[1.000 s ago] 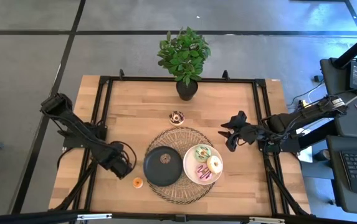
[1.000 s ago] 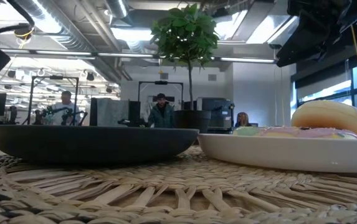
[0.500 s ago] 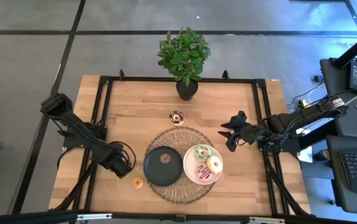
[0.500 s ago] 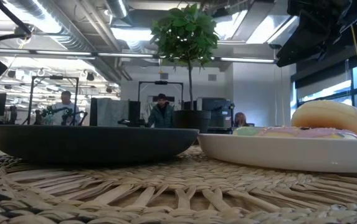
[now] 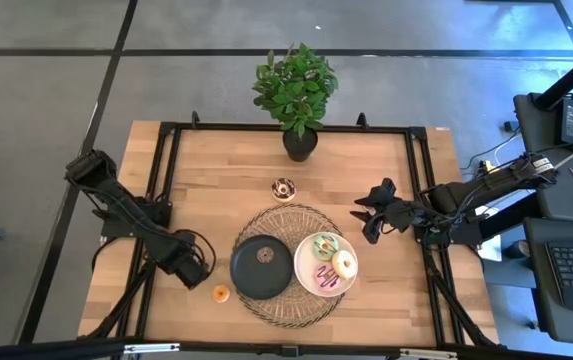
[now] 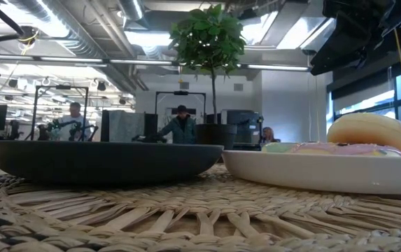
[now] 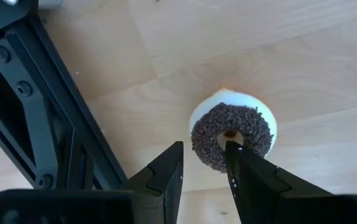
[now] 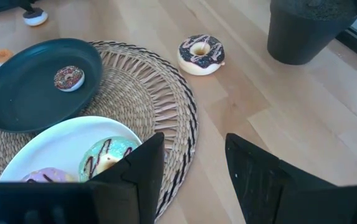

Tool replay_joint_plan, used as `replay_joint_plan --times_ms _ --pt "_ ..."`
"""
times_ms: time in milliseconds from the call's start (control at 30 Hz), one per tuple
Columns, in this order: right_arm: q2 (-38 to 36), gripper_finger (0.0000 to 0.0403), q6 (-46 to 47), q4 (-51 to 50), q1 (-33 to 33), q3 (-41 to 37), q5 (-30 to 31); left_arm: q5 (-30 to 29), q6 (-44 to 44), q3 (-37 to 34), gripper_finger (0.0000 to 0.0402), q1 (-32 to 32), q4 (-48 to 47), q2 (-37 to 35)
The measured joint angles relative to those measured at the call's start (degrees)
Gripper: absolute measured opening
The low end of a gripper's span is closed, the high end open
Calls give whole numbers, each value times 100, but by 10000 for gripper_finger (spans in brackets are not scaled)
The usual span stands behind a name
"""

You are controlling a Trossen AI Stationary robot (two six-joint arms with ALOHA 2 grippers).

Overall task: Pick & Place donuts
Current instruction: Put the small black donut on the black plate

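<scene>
From above, the wooden table (image 5: 216, 170) carries a round woven mat (image 5: 291, 300) toward its near edge, with a black plate (image 5: 249, 277) and a white plate (image 5: 306, 282) side by side on it; a small sprinkled donut (image 5: 264, 256) lies in the black plate and three iced donuts (image 5: 332, 262) crowd the white one. A chocolate donut (image 5: 284, 188) sits on bare wood between the mat and the potted plant (image 5: 296, 95), and an orange donut (image 5: 221, 293) rests near the front edge just left of the mat. The left gripper (image 5: 202, 273) is low over the wood left of the black plate, beyond the orange donut; the right gripper (image 5: 370, 222) hovers off the mat's right side, with open wood between it and the frame rail. The low view looks level across the mat past both plates, the cream donut (image 6: 371, 131) rising over the white rim, people far behind. In the left wrist view the fingers (image 7: 167, 180) stand partly apart around one side of a white donut with chocolate sprinkles (image 7: 233, 129), one tip at its hole, not clamped. In the right wrist view the jaws gape wide and empty over the mat's edge.
</scene>
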Motion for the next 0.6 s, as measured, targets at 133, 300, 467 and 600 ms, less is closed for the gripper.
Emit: replay_joint_plan --times_ms 133,300,467,600 --pt "0 172 0 1 0 2 0 -17 -208 0 114 -23 0 0" --pt "0 172 -2 1 1 2 0 -70 -250 0 115 -23 -17 2" --pt "0 172 0 1 2 2 0 -61 -384 0 126 -23 -17 2" --pt "0 172 -19 1 0 2 0 -59 -385 0 140 -23 -18 79"
